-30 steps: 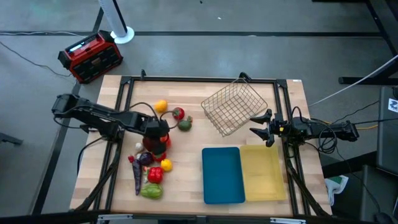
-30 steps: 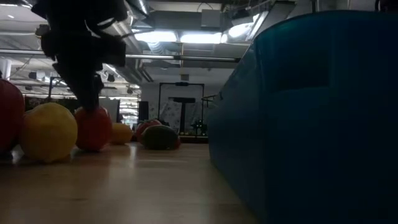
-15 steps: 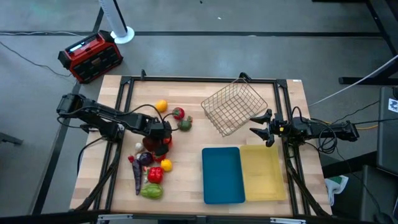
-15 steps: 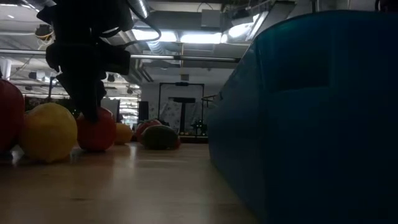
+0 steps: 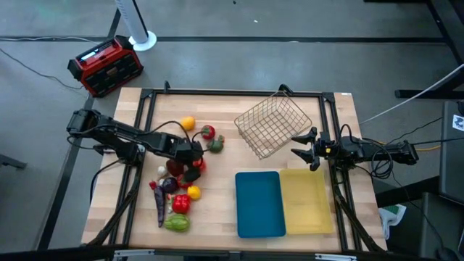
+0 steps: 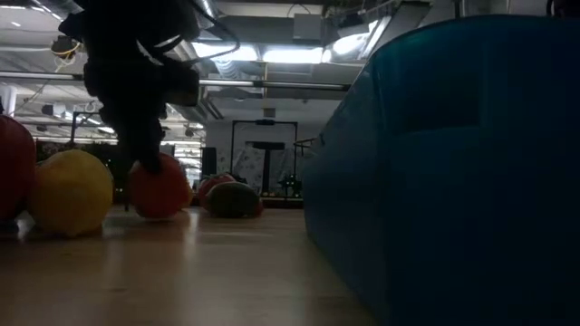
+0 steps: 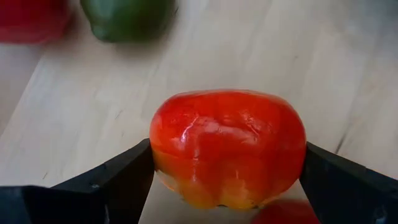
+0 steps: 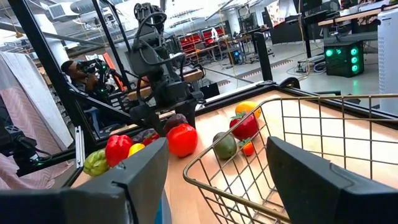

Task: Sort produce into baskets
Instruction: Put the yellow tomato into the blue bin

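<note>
robotics lab or workshop: exposed ceiling ducts (image 6: 272, 27), strip lights, red racks (image 8: 199, 43), seated person (image 8: 84, 71).

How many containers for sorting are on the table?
3: the wire-mesh basket at the table's far side, the blue tray near the front edge, and the pale yellow tray touching its right side. None appears hidden.

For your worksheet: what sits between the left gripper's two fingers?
A red-orange tomato sits between the left gripper fingers, resting on the wooden table. The left wrist view shows it best; there the fingers bracket its sides.
</note>
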Available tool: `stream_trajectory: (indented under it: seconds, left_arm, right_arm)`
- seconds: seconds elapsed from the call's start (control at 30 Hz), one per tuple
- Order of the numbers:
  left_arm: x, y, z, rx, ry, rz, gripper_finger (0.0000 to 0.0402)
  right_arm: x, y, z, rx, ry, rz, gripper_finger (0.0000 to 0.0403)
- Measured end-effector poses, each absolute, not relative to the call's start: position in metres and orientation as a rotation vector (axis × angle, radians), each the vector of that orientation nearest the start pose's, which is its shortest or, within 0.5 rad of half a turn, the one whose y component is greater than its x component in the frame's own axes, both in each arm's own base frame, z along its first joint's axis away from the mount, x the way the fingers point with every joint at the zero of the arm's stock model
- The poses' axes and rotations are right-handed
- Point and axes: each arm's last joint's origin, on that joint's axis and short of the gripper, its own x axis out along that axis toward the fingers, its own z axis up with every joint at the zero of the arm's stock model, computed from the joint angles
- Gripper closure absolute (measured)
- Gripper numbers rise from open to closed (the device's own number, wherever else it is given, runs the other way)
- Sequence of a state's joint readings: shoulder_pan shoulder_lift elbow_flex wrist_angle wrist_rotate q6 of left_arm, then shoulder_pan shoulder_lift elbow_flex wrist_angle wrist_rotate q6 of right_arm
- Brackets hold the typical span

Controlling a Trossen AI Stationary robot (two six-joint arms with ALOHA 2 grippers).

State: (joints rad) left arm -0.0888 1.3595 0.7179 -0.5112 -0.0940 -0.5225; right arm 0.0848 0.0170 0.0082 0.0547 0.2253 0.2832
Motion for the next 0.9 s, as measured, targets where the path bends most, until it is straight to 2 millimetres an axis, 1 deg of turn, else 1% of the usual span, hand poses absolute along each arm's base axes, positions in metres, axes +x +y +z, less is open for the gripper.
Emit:
stream_trajectory:
  seconds: [0.2,0.37,0.5,0.6,0.73,0.9]
  left_arm:
    - [0.250,-0.020,0.195,-0.383,1.006,0.277,0.0048]
    - [0.269,-0.021,0.214,-0.433,0.790,0.225,0.0048]
    - [0.282,-0.023,0.227,-0.513,0.598,0.191,0.0048]
    - [0.292,-0.026,0.234,-0.580,0.479,0.163,0.0048]
    - [0.308,-0.039,0.230,-0.594,0.372,0.097,0.0048]
    - [0.326,-0.063,0.208,-0.596,0.330,0.016,0.0048]
  right_arm:
    - [0.098,0.002,0.170,0.290,-0.064,-0.133,0.0134]
    - [0.098,0.002,0.170,0.290,-0.065,-0.133,0.0134]
    - [0.098,0.002,0.170,0.289,-0.065,-0.133,0.0134]
    - [0.098,0.002,0.170,0.290,-0.065,-0.133,0.0134]
    - [0.098,0.002,0.170,0.290,-0.065,-0.132,0.0134]
    - [0.098,0.002,0.170,0.290,-0.065,-0.132,0.0134]
